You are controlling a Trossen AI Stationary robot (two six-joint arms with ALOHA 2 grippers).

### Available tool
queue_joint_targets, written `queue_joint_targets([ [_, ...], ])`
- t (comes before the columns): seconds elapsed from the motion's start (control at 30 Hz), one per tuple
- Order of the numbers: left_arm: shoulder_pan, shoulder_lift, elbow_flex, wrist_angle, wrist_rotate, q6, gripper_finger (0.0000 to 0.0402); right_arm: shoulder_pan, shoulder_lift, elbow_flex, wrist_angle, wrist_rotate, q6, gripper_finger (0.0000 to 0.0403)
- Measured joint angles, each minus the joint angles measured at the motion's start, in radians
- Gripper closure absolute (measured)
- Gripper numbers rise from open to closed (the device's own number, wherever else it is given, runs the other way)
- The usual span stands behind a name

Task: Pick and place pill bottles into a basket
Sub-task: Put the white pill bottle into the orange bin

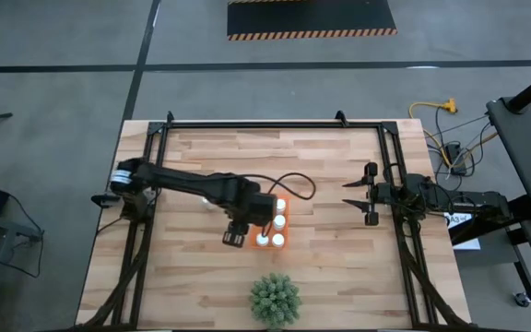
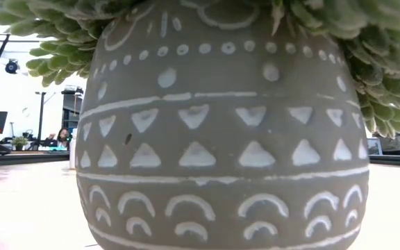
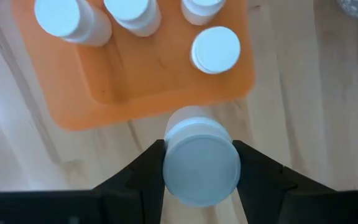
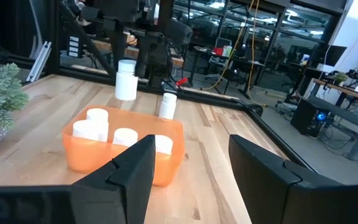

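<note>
The orange basket (image 1: 252,221) sits at the table's middle and holds several white pill bottles (image 3: 215,50). My left gripper (image 1: 236,236) hangs just left of the basket's near end, shut on one more white bottle (image 3: 201,168), which also shows in the right wrist view (image 4: 126,81). Another bottle (image 4: 168,106) stands upright just beyond the basket's left side. My right gripper (image 1: 362,195) waits open and empty at the table's right side, pointing at the basket (image 4: 123,146). My left gripper pinches the bottle's upper part (image 3: 166,155) between its two fingers, one on each side. The fingers come from above, pointing down. The bottle hangs upright, cap up, lifted clear of the table beside the basket's rim (image 3: 166,102).
A green spiky plant (image 1: 275,300) in a grey patterned pot (image 2: 221,139) stands at the table's near edge, in front of the basket, and fills the low view. Black frame rails (image 1: 275,123) run along the table's far, left and right sides.
</note>
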Motion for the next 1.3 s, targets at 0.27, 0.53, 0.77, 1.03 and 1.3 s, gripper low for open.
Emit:
queue_joint_targets([
  [0.27, 0.042, 0.094, 0.147, -0.029, 0.0, 0.075, 0.0259, 0.0, 0.0, 0.0, 0.0, 0.0, 0.0, 0.0209],
  [0.53, 0.075, 0.135, 0.169, -0.013, 0.0, 0.112, 0.0259, 0.0, 0.0, 0.0, 0.0, 0.0, 0.0, 0.0209],
  [0.77, 0.086, 0.16, 0.169, -0.01, 0.002, 0.134, 0.0259, 0.0, 0.0, 0.0, 0.0, 0.0, 0.0, 0.0209],
  [1.03, 0.087, 0.16, 0.168, 0.005, 0.003, 0.132, 0.0259, 0.0, 0.0, 0.0, 0.0, 0.0, 0.0, 0.0209],
  [1.3, 0.087, 0.165, 0.167, 0.048, 0.011, 0.132, 0.0259, 0.0, 0.0, 0.0, 0.0, 0.0, 0.0, 0.0209],
])
